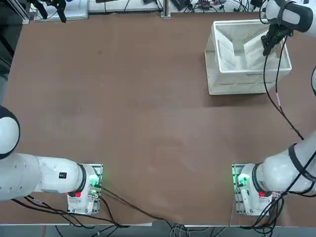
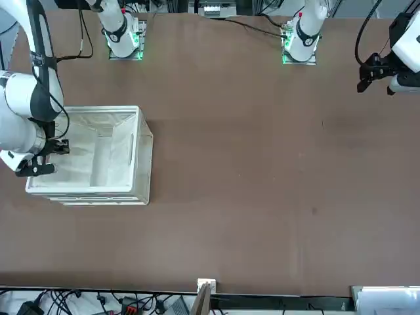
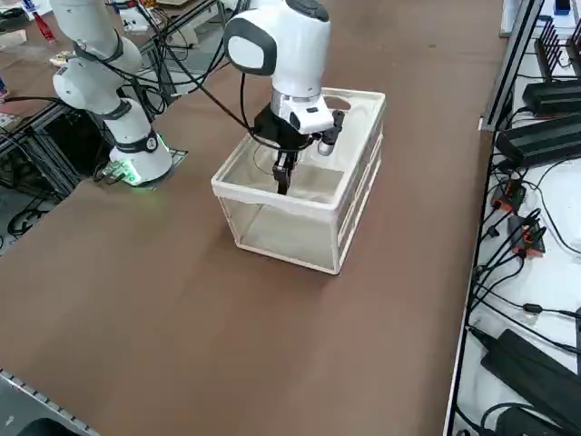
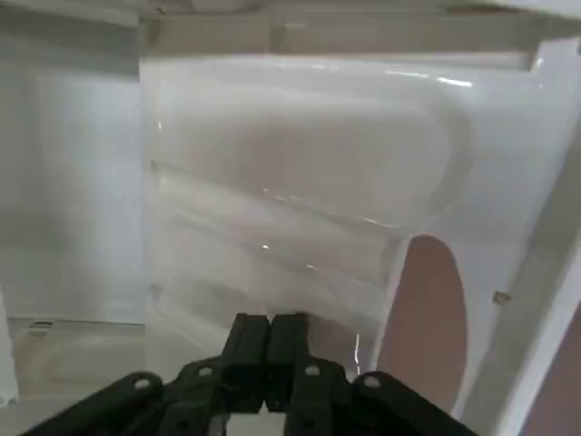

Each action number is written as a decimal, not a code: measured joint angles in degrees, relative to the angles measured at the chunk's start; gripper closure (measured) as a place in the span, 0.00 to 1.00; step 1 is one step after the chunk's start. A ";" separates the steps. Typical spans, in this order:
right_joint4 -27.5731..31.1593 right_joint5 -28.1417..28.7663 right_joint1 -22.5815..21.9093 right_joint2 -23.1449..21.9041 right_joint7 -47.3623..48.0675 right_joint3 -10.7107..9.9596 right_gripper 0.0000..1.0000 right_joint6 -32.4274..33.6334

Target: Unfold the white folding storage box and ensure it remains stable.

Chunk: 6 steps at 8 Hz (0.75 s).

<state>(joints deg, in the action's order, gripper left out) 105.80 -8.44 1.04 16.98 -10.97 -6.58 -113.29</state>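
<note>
Seen from the robot's side, with twelve o'clock at the far edge, the white right arm's lit base point(image 1: 249, 185) stands nearest, at four o'clock on the brown tabletop point(image 1: 148, 123). Farther out, at two o'clock, the white plastic rectangular folding storage box point(image 1: 234, 81) stands open and deep, pale panels point(image 4: 300, 163) showing inside. Toward its own two o'clock, the black two-finger right gripper point(image 4: 270, 320) reaches down into it, fingertips together. Black cables point(image 1: 197, 6) lie beyond the far edge.
</note>
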 joint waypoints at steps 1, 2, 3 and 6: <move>0.22 -1.01 0.08 0.27 0.00 0.00 0.99 -0.02; 0.29 -2.99 0.08 0.96 0.40 0.11 0.99 -0.16; 0.30 -5.54 0.06 1.98 1.59 0.39 0.99 -0.84; 0.37 -13.59 -0.22 5.17 6.00 0.77 0.99 -1.10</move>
<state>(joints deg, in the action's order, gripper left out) 106.17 -22.03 0.82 22.15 -4.97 -5.81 -114.39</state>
